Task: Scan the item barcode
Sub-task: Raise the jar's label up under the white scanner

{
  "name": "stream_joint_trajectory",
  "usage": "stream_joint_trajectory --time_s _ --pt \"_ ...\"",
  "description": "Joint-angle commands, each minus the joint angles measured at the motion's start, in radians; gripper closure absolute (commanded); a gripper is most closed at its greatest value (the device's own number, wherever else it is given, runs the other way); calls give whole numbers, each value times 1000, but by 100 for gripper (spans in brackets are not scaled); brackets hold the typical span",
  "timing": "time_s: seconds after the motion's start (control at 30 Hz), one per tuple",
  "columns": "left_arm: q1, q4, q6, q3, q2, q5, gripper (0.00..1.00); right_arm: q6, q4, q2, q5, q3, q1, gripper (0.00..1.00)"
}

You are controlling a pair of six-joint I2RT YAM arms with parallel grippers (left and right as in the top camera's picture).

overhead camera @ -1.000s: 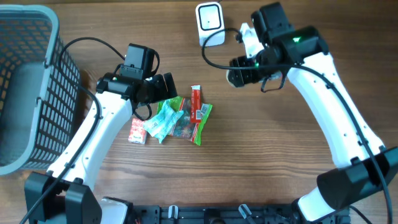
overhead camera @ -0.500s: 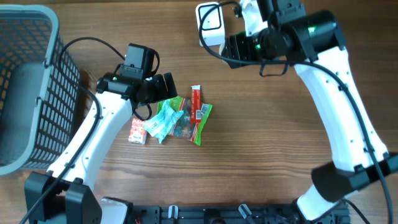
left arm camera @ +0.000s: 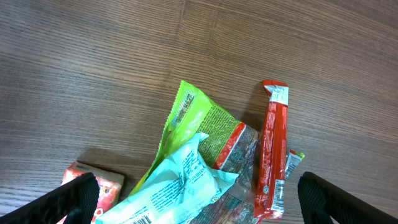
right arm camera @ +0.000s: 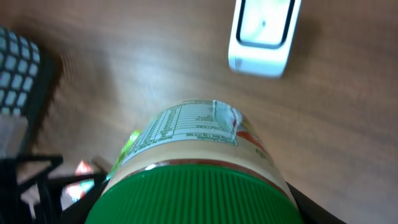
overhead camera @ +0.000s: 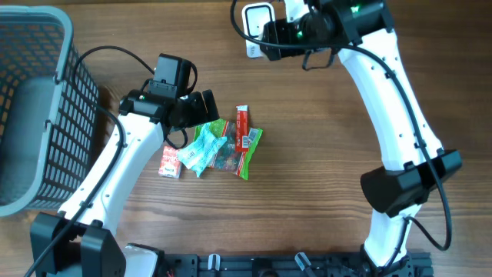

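My right gripper [overhead camera: 278, 32] is shut on a jar [right arm camera: 198, 140] with a green ribbed lid [right arm camera: 193, 193] and a printed label, holding it by the lid end. The jar hangs just in front of the white barcode scanner [right arm camera: 263, 32], which stands at the table's far edge [overhead camera: 258, 23]; the label's nutrition panel faces up toward the wrist camera. My left gripper [overhead camera: 201, 109] is open above a pile of snack packets [left arm camera: 205, 162], its black fingertips [left arm camera: 78, 194] on either side and nothing between them.
The pile holds a green packet [overhead camera: 247, 150], a light teal packet [overhead camera: 198, 152], a red stick pack [left arm camera: 272, 149] and a small red box [overhead camera: 170, 162]. A grey mesh basket [overhead camera: 48, 46] fills the left side of the table.
The right arm has carried the jar up and to the left, from right of the scanner to directly at it. The left arm and the snack pile have not moved.
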Motion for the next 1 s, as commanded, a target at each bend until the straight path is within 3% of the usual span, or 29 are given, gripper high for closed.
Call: stream_joint_trajectory --time_s 0.0,0.33,0.47,0.67,0.97 --pt "3 0 19 12 -3 -13 0 30 75 1 34 15 3 51" --pt "3 0 19 12 -3 -13 0 23 370 108 140 0 19 57" --pt "3 0 19 12 -3 -13 0 21 492 184 148 -3 29 74" --pt "3 0 19 12 -3 -13 0 -4 708 304 280 -3 29 69" --pt "3 0 19 12 -3 -13 0 -64 982 420 343 -3 27 69"
